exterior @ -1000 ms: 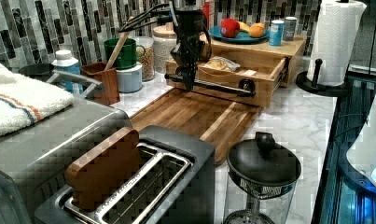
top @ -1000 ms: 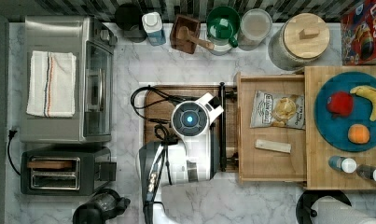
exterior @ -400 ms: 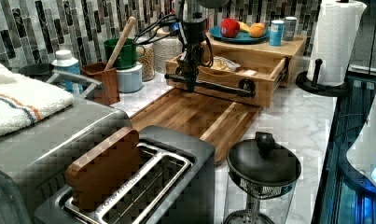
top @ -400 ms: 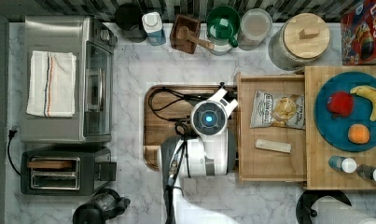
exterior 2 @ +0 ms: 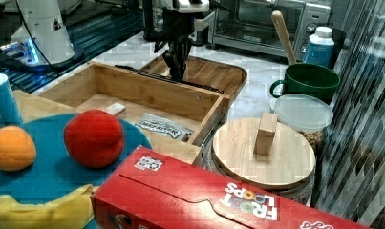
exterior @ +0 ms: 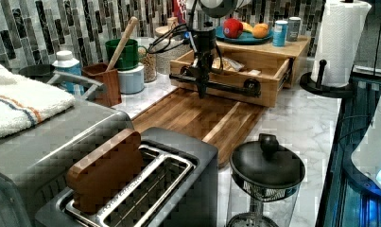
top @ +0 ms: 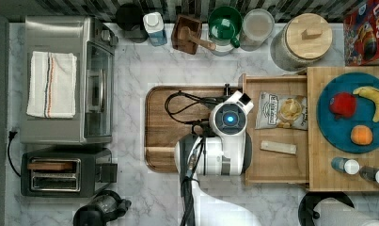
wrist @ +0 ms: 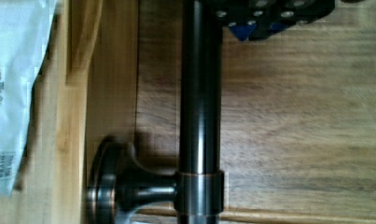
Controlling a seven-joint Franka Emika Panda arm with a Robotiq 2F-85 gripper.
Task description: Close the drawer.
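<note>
Drawer (top: 276, 162) first: it sticks out from under the top board (top: 319, 181) with the blue plate (top: 328, 127), and its front sits just over the edge of the dark tray (top: 168, 136) on the worktop (top: 130, 84). It is stiff wood and looks light, with a chip bag (top: 281, 110) and a small pale block (top: 278, 147) inside, so it should slide with a soft push. The best place to push is the dark bar handle (exterior: 221, 87) on the drawer's front, or the flat front itself. The gripper (exterior: 201, 90) hangs right at that bar. The jaws are closed, but I cannot tell if they hold anything. In the top view the arm covers the handle. The wrist view shows the bar (wrist: 199, 107) and one round foot (wrist: 104, 184) up close, but the bar's ends are cut off.
</note>
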